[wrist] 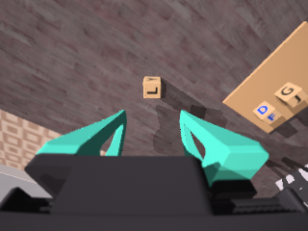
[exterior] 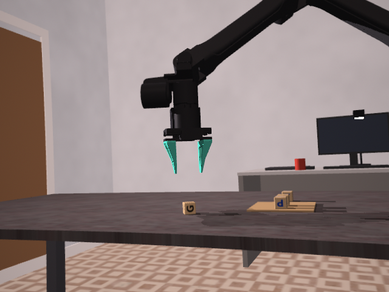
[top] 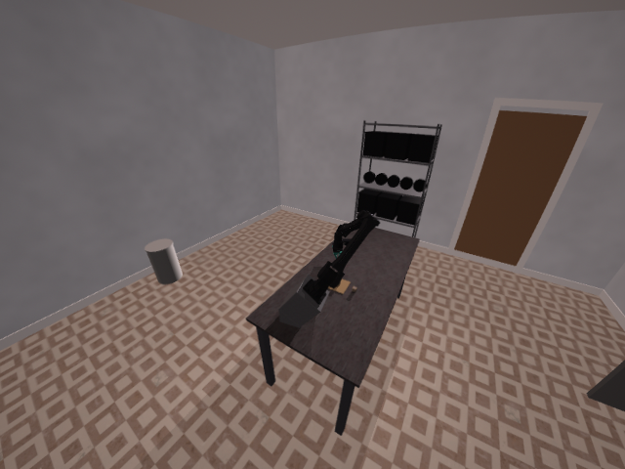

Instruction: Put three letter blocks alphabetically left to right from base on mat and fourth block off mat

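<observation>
The dark table [top: 373, 265] [exterior: 125, 213] [wrist: 72, 48] fills my work area, the black arm [top: 355, 244] [exterior: 232, 44] reaching over it. In my wrist view the mat [top: 341, 286] [exterior: 262, 205] [wrist: 276, 72] lies toward three o'clock. My gripper [top: 337, 253] [exterior: 188, 173] [wrist: 153, 115] hangs well above the table, jaws partly closed on nothing, a clear gap between them. The L block [exterior: 189, 208] [wrist: 152, 88] sits off the mat, at twelve o'clock from the fingertips in that view. The D block [exterior: 280, 202] [wrist: 267, 113] and G block [wrist: 290, 94] are on the mat; the fourth block [top: 354, 288] looks off it.

I judge this as lining up for the L block. I'd centre over it, square the fingers to opposite faces, keep the gap wider than the block, descend straight, then squeeze gently so L stays on top.
</observation>
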